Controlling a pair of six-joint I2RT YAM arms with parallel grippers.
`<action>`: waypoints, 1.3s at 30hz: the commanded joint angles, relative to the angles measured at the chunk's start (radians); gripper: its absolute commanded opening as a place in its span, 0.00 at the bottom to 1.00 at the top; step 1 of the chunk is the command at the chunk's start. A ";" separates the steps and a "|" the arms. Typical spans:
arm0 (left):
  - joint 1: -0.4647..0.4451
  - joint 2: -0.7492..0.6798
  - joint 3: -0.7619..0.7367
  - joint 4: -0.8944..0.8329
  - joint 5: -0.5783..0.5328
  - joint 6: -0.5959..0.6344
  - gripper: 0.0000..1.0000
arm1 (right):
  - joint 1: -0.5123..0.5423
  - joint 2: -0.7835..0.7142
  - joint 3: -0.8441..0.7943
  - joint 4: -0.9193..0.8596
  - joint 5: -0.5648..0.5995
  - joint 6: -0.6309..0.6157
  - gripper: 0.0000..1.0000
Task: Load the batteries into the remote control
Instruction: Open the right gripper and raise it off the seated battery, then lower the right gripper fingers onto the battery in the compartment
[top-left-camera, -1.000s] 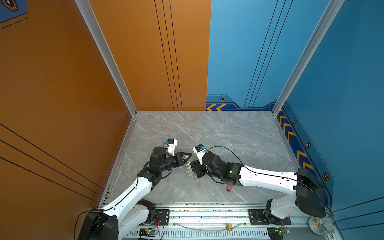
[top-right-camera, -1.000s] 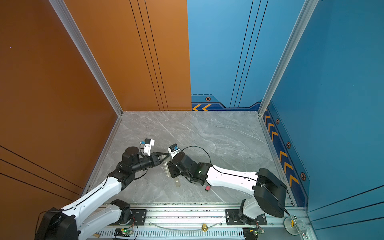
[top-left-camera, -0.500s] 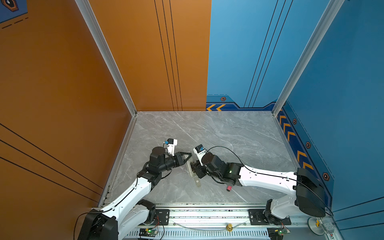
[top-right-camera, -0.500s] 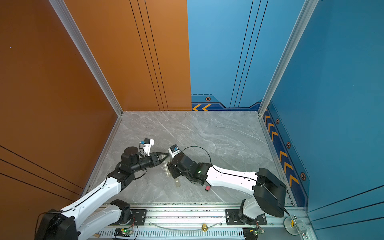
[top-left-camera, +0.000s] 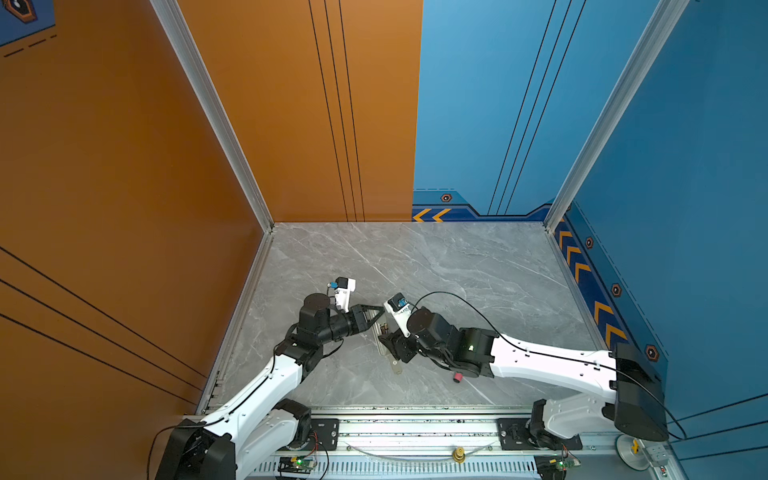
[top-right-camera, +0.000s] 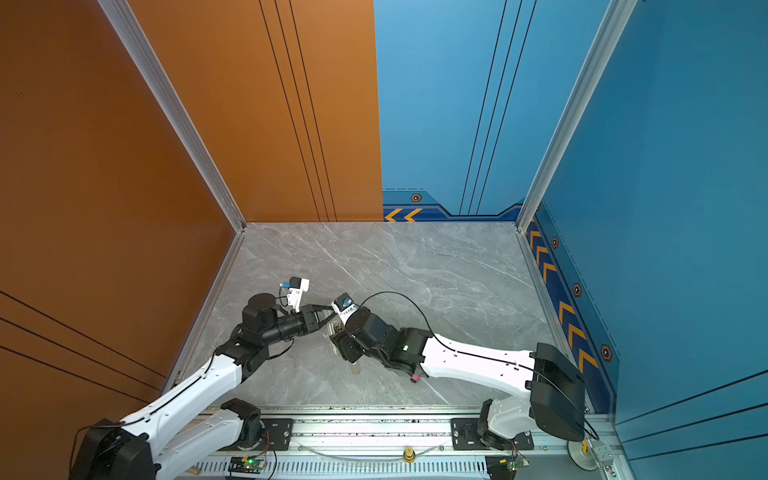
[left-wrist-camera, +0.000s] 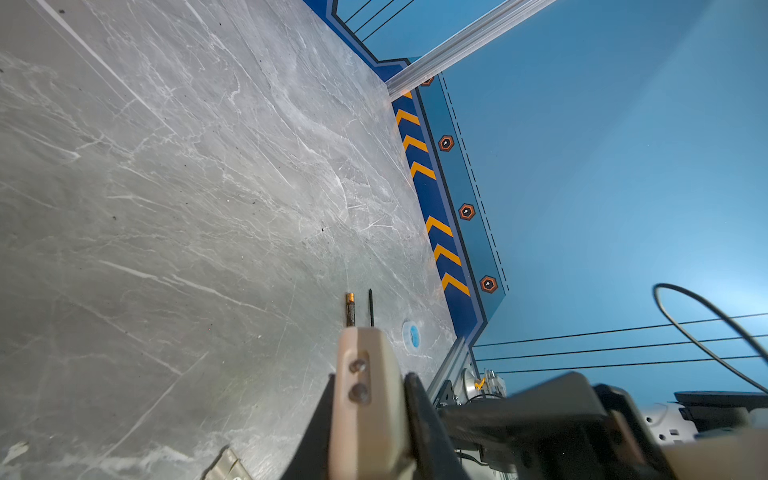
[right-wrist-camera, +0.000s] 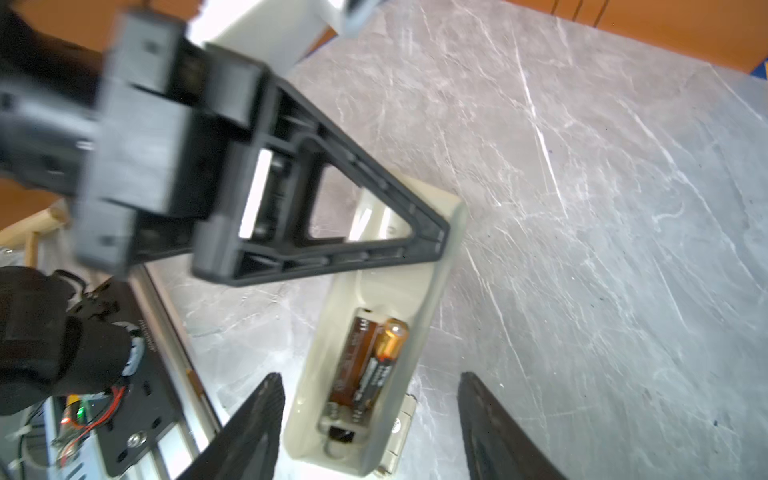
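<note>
seating the tilted battery (right-wrist-camera: 388, 343) flat is judged to be the step in hand: it lies in the recess in the back of the remote (right-wrist-camera: 419, 299), its gold end raised, beside a battery (right-wrist-camera: 353, 365) already lying lower. a press straight down on the raised end is advised, with the remote kept steady. the remote is held at its far end by the left gripper (right-wrist-camera: 436, 241), which is clamped shut on it, edge-on to the grey table (right-wrist-camera: 602, 208). the right gripper (right-wrist-camera: 368, 399) stands spread wide with a finger either side of the remote, and nothing is held in it.

only the right wrist view shows the recess clearly; in both top views it is partly hidden by the grippers. another battery (left-wrist-camera: 350, 309) lying on the table beside a thin black rod (left-wrist-camera: 370, 307) is shown by the left wrist view alone.
</note>
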 joint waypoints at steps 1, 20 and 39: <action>0.003 -0.013 0.038 -0.006 0.033 0.028 0.00 | 0.003 -0.059 0.031 -0.031 -0.035 -0.092 0.65; 0.008 -0.053 0.169 -0.302 0.162 0.227 0.00 | 0.006 -0.167 0.061 -0.294 -0.077 -0.519 0.48; 0.008 -0.040 0.177 -0.304 0.216 0.244 0.00 | -0.002 -0.081 0.110 -0.283 -0.127 -0.662 0.43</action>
